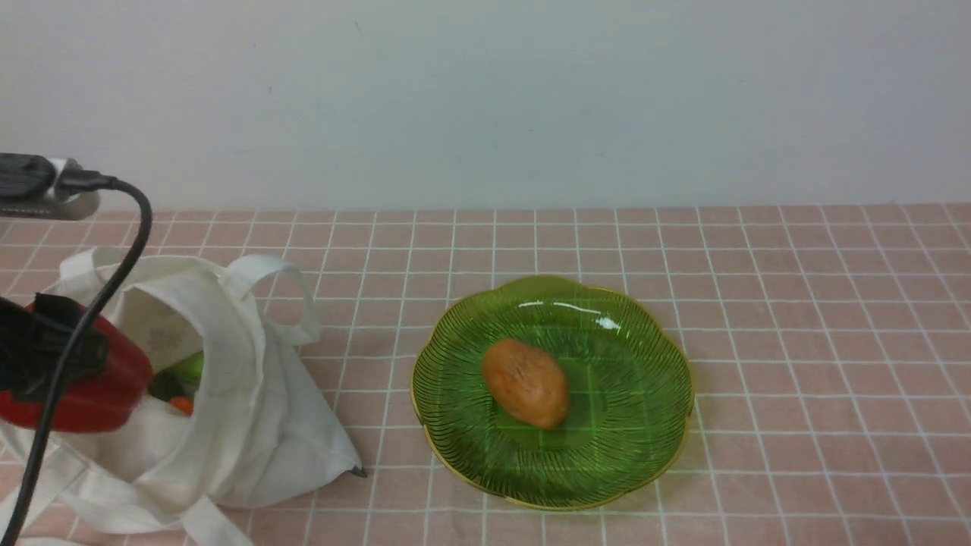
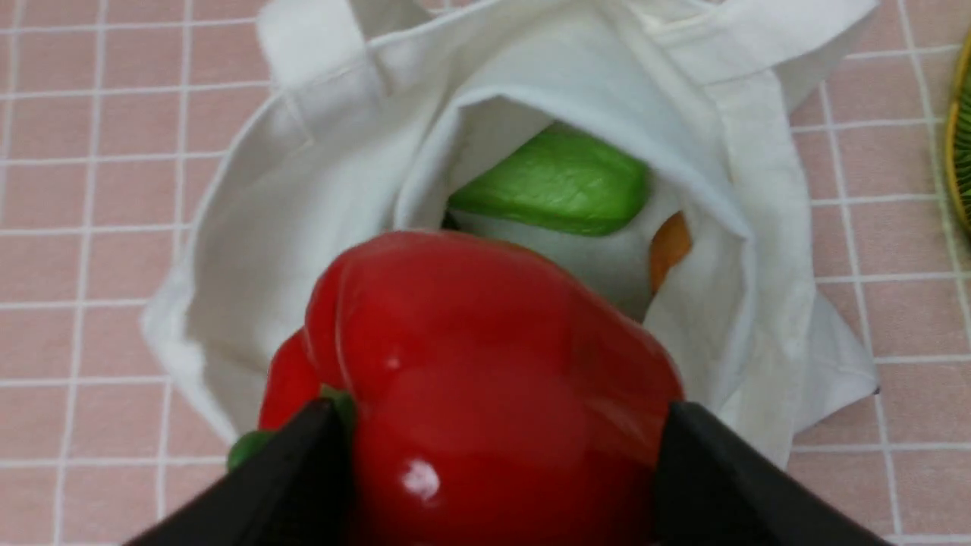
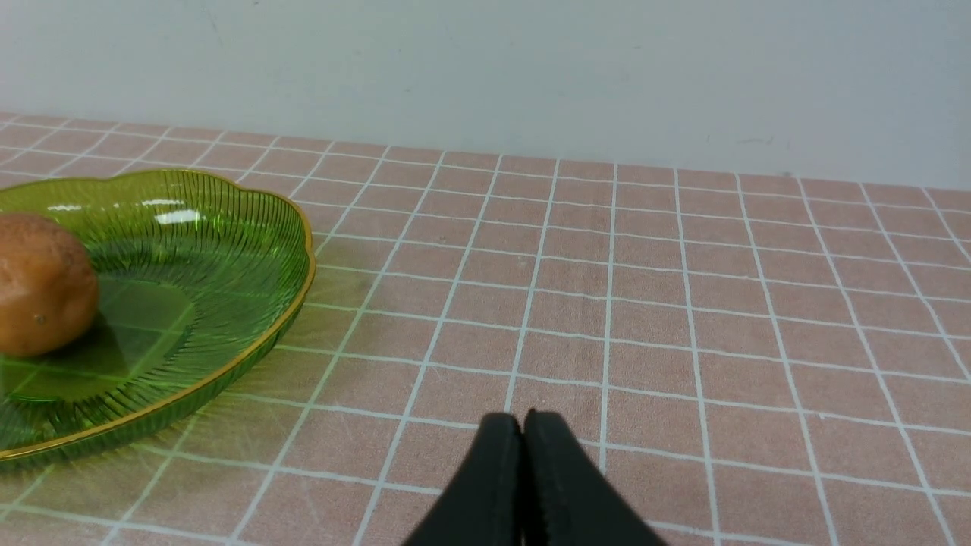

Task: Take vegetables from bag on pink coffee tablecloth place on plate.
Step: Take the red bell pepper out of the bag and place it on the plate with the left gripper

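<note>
My left gripper (image 1: 45, 356) is shut on the glossy red bell pepper (image 1: 98, 394) and holds it above the open mouth of the white bag (image 1: 250, 425) at the left. In the left wrist view the pepper (image 2: 485, 394) sits between the two black fingers (image 2: 303, 470), over the bag (image 2: 303, 189). A light green piece (image 2: 561, 182) and an orange piece (image 2: 669, 244) lie inside the bag. The green plate (image 1: 645, 425) holds a brown potato (image 1: 526, 381). My right gripper (image 3: 523, 425) is shut and empty, well above the pink tablecloth (image 3: 683, 318), to the right of the plate (image 3: 227, 265).
A black cable (image 1: 114, 280) hangs from my left arm across the bag. A pale wall (image 1: 485, 98) rises behind the table. The pink tablecloth (image 1: 819, 341) stretches to the right of the plate.
</note>
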Motion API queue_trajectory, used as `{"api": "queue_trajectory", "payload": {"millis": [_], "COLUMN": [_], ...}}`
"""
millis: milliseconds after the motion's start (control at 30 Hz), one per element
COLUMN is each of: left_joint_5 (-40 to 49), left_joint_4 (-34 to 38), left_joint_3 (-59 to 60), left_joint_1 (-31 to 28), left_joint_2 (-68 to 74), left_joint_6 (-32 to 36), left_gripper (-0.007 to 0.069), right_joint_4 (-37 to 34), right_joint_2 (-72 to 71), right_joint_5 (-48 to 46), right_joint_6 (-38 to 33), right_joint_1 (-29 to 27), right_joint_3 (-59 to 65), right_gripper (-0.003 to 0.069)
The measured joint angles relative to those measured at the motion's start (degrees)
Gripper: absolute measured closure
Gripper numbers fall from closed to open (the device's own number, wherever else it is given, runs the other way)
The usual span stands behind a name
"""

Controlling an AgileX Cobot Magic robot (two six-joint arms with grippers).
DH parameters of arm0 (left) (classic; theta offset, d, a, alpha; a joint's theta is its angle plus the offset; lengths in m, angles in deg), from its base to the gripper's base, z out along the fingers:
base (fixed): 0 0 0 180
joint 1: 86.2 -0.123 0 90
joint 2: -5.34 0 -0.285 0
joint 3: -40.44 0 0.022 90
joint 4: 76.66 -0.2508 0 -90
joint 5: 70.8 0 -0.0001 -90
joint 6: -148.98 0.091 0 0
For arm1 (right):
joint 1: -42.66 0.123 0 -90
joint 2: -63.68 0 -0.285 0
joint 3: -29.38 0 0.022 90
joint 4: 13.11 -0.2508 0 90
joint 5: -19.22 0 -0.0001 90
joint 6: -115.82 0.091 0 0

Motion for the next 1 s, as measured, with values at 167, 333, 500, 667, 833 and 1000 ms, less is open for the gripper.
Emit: {"api": "queue_trajectory", "payload": {"millis": [167, 333, 500, 667, 833, 1000], "left_joint_5": [1.02, 0.81, 0.89, -0.56, -7.69, -13.36], "left_joint_4": [2.59, 26.01, 49.66, 59.19, 57.19, 52.97], "left_joint_3": [0.0, -0.06, -0.06, -0.19, -0.96, -3.96], "left_joint_1": [0.0, 0.0, 0.21, 6.26, 18.84, 27.09], "left_joint_2": [-4.77, -7.73, -3.7, 3.49, 13.17, 22.99], "left_joint_6": [-1.27, 12.1, 31.91, 43.97, 46.15, 44.29], "left_gripper": [0.0157, 0.0157, 0.0157, 0.0157, 0.0157, 0.0157], "right_joint_4": [0.0, 0.0, 0.0, 0.0, 0.0, 0.0], "right_joint_2": [0.0, 0.0, 0.0, 0.0, 0.0, 0.0], "right_joint_5": [0.0, 0.0, 0.0, 0.0, 0.0, 0.0], "right_joint_6": [0.0, 0.0, 0.0, 0.0, 0.0, 0.0], "right_joint_1": [0.0, 0.0, 0.0, 0.0, 0.0, 0.0], "right_joint_3": [0.0, 0.0, 0.0, 0.0, 0.0, 0.0], "right_gripper": [0.0673, 0.0673, 0.0673, 0.0673, 0.0673, 0.0673]}}
